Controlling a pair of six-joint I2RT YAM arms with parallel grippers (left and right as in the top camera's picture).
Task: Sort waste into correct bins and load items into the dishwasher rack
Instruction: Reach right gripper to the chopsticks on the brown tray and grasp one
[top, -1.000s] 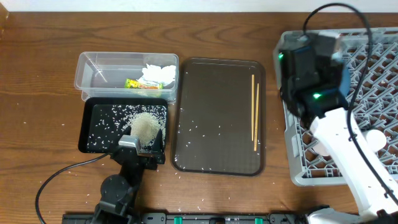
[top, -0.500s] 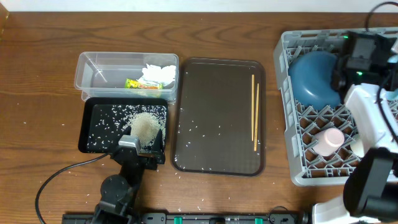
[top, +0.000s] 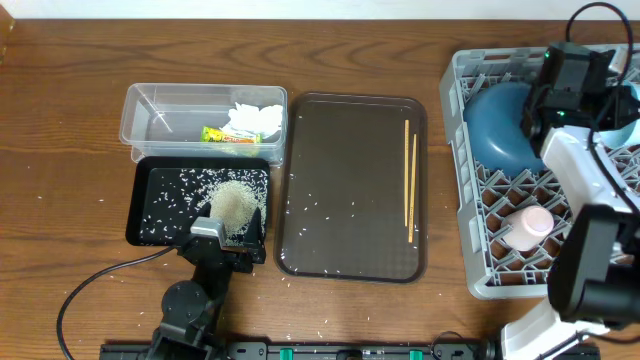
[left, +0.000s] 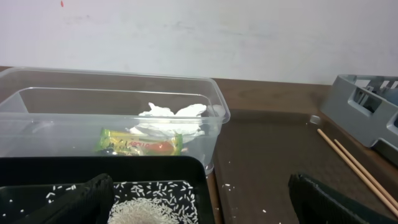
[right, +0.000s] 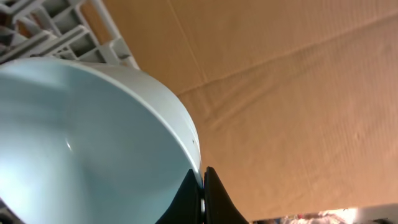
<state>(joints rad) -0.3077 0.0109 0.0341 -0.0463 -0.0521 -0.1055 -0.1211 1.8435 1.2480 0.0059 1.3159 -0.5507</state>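
Observation:
My right gripper (right: 203, 180) is shut on the rim of the pale-blue bowl (right: 81, 137) and holds it over the far right of the grey dishwasher rack (top: 480, 275); overhead it is at the rack's back (top: 580, 85). The dark-blue plate (top: 500, 125) stands on edge in the rack, and the pink cup (top: 530, 228) lies nearer the front. The white cup is hidden. Two chopsticks (top: 410, 180) lie on the brown tray (top: 350, 260). My left gripper (top: 228, 238) (left: 205, 205) is open and empty at the black bin's front right corner.
The clear bin (top: 150, 110) holds the tissue (top: 255, 117) and the wrapper (top: 228, 136). The black bin (top: 150, 215) holds rice. Loose grains lie on the tray and on the table's front edge (top: 300, 330).
My right arm swung from the rack's back left to its back right, uncovering the plate and the pink cup. The left arm has not moved.

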